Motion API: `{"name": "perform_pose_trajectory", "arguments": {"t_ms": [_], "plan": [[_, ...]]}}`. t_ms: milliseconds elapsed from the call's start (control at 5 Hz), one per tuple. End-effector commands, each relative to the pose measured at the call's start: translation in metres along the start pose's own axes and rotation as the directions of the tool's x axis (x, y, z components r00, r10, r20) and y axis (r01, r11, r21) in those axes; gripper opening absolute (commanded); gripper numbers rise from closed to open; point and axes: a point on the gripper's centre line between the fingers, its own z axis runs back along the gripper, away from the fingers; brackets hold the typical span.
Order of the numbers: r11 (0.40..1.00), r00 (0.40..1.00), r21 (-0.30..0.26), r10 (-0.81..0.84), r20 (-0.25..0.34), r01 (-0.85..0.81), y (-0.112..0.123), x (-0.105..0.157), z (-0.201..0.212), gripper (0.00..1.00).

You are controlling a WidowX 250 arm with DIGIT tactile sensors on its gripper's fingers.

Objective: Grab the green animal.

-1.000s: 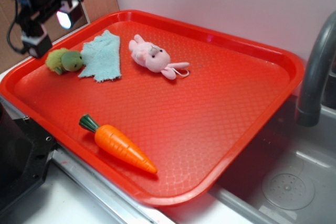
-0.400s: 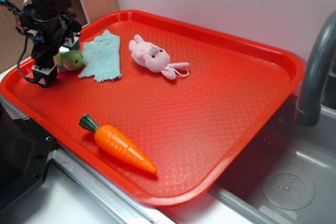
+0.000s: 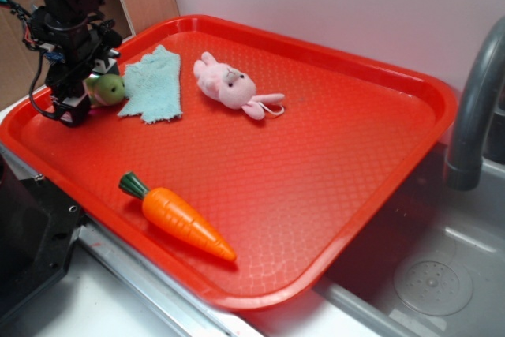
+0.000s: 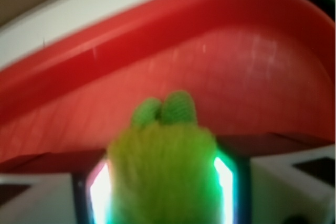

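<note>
Pincer [image 3: 85, 94] at the tray's [image 3: 371, 195] left corner, lowered over the green animal [image 3: 106, 89], whose fuzzy body fills the gap between the two fingers [image 4: 294, 182] in the wrist view; whether the jaws press it cannot be told, the toy resting on the tray floor with its olive head poking out toward the cloth [image 3: 154, 84]. Near edge: carrot [image 3: 177, 217], lying flat, leaf end toward the arm, well apart from the rest. Farther back: teal cloth just beside the green animal, pink bunny [image 3: 233, 86] near the cloth's other side, grey faucet [image 3: 473, 108] and sink [image 3: 430, 282] beyond the tray's right rim.
</note>
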Motion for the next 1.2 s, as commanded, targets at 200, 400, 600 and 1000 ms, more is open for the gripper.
{"name": "perform_pose_trajectory", "arguments": {"t_ms": [200,400,600,1000], "plan": [[0.745,0.742,-0.147,-0.665,-0.084,0.651,-0.009,-0.055,0.123,0.0],[0.558,0.554,-0.185,-0.829,-0.077,0.809,-0.005,-0.069,0.142,0.0],[0.338,0.337,-0.246,-0.94,-0.046,0.908,0.007,-0.078,0.167,0.0],[-0.114,-0.098,-0.372,-0.993,0.062,0.921,0.017,-0.075,0.18,0.0]]}}
